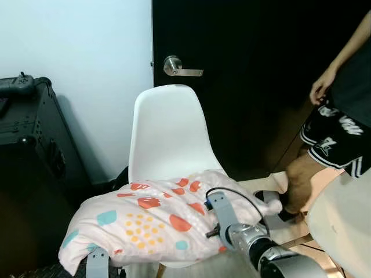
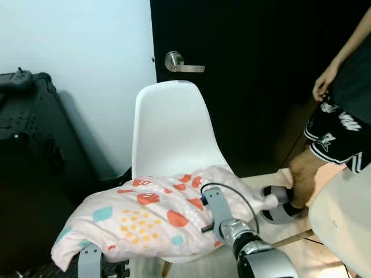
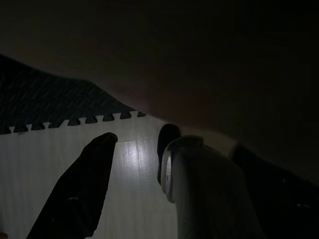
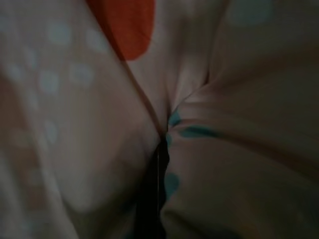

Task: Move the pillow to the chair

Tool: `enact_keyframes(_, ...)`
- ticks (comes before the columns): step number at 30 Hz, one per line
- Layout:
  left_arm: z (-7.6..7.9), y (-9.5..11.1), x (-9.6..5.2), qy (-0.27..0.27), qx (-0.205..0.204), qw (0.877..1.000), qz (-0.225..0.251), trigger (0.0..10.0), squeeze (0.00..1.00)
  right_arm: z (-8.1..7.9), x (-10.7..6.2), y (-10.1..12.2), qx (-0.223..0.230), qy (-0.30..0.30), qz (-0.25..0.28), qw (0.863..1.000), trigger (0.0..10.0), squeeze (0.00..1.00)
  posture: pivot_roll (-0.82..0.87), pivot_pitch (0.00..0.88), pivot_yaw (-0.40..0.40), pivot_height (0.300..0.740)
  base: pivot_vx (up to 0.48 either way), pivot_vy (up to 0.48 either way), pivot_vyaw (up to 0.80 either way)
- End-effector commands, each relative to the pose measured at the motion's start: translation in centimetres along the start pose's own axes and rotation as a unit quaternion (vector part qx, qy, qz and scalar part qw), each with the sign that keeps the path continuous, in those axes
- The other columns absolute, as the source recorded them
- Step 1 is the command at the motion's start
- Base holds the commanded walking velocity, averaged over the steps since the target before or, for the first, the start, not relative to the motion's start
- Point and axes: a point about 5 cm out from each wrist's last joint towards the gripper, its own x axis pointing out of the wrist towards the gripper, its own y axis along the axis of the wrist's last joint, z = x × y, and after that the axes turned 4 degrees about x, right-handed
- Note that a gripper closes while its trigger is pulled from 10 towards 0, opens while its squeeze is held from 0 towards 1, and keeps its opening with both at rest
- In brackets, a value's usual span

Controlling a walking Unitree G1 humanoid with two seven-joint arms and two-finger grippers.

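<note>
The pillow (image 1: pixel 152 221), pale pink with red, yellow and teal prints, lies across the seat of the white chair (image 1: pixel 168 130) and overhangs it on the left. My right arm (image 1: pixel 232 229) reaches into the pillow's front right edge. In the right wrist view its gripper (image 4: pixel 159 149) is shut on the pillow, with fabric bunched into a crease around it. My left arm (image 1: pixel 97 263) is low under the pillow's overhanging left corner. My left gripper (image 3: pixel 174 144) hangs open beneath the pillow's dark underside, above the floor, with a pale rounded post (image 3: pixel 199 194) between its fingers.
A black case (image 1: pixel 29 150) stands to the left against the white wall. Behind the chair is a dark door with a lever handle (image 1: pixel 174 66). A person (image 1: pixel 339 133) in black shorts and slippers stands at the right. A white rounded surface (image 1: pixel 342 226) is at the lower right.
</note>
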Motion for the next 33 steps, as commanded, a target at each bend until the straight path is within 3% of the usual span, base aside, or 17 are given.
enact_keyframes(1,0.3,-0.1,0.0,-0.003,-0.002,1.000,-0.001,10.0,0.00,-1.2,0.1,0.5,0.022,0.034,0.024,0.999,10.0,0.00,0.12,0.101,-0.093,0.740,0.000,0.000,0.00)
enact_keyframes(16,-0.2,-1.5,-0.7,0.011,-0.011,1.000,-0.015,10.0,0.00,-1.4,0.3,-0.4,-0.060,0.011,0.010,0.998,10.0,0.00,0.12,0.126,-0.121,0.680,0.000,0.000,0.00)
enact_keyframes(33,-0.3,-0.9,-0.5,0.012,-0.013,1.000,-0.007,10.0,0.00,-1.4,0.4,-1.0,-0.073,0.002,0.008,0.997,10.0,0.00,0.12,0.126,-0.122,0.600,0.000,0.000,0.00)
